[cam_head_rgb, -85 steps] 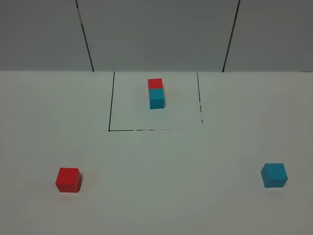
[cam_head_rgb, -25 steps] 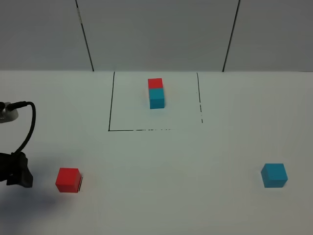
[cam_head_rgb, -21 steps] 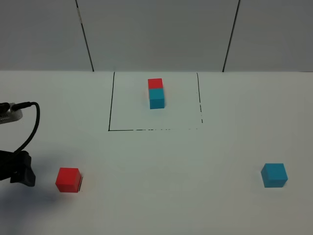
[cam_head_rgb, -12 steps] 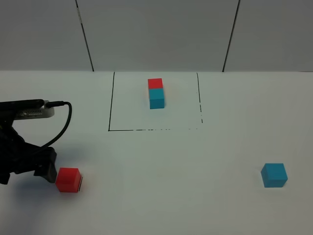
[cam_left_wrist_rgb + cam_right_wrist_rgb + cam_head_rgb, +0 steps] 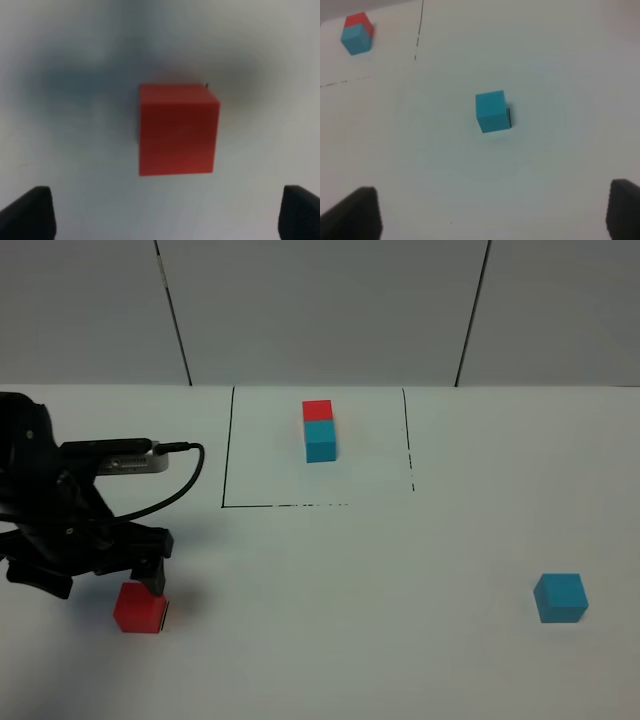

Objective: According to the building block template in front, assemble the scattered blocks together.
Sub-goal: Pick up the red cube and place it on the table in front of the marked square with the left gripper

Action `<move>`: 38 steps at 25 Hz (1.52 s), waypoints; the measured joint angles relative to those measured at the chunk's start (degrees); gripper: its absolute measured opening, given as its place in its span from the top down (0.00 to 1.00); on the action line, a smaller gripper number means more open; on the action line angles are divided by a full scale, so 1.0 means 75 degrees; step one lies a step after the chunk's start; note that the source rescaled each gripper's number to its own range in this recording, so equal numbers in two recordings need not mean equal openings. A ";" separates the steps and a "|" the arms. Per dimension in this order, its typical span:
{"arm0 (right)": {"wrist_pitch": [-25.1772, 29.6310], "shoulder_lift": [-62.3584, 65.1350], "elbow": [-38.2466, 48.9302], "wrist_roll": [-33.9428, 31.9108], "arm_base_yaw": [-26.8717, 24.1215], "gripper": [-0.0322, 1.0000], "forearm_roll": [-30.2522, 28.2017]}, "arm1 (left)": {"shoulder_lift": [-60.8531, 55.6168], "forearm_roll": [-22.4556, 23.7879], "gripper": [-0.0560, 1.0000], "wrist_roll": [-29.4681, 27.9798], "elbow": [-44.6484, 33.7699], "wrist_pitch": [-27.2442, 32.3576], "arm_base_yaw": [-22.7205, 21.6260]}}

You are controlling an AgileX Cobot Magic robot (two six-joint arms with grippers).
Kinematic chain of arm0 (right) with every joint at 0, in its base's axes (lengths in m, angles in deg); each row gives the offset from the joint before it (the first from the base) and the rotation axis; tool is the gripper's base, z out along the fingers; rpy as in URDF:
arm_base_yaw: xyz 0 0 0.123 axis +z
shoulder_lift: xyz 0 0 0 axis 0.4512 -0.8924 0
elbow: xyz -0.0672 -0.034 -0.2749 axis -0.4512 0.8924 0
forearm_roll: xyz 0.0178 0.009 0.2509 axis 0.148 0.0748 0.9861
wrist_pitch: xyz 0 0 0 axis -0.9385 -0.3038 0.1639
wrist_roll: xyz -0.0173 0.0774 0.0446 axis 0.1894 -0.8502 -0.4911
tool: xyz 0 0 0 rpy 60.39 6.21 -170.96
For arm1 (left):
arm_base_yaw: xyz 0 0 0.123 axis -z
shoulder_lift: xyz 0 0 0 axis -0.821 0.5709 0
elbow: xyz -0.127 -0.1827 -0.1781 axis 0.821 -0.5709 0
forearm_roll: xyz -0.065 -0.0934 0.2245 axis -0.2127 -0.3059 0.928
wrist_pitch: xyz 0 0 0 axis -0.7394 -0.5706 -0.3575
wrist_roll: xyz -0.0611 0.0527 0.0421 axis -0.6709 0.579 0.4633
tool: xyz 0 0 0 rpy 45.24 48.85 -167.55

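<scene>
White tabletop (image 5: 380,630), grey panelled wall (image 5: 320,310)

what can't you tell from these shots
Left gripper: the left wrist view crops its fingers at the frame edge, so only the tips show.
Red cube: in the exterior view that gripper hides its far edge, and the wrist view is blurred.
Right gripper: outside the exterior view, with only cropped tips in its wrist view.
Template: too small to see how its halves join.

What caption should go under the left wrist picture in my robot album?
Open left gripper hovers above the red cube on the white table.
</scene>
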 joint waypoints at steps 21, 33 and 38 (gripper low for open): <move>0.0000 0.0000 0.0000 0.0000 0.0000 0.20 0.0000 | 0.1252 0.0654 0.13 -0.0912 0.0250 -0.0551 0.0418; 0.0000 0.0000 0.0000 0.0000 0.0000 0.20 0.0000 | 0.1339 0.0662 0.13 -0.1028 0.0074 -0.0914 0.0463; 0.0000 0.0000 0.0000 0.0000 0.0000 0.20 0.0000 | 0.1372 0.0662 0.15 -0.1078 0.0059 -0.0914 0.0463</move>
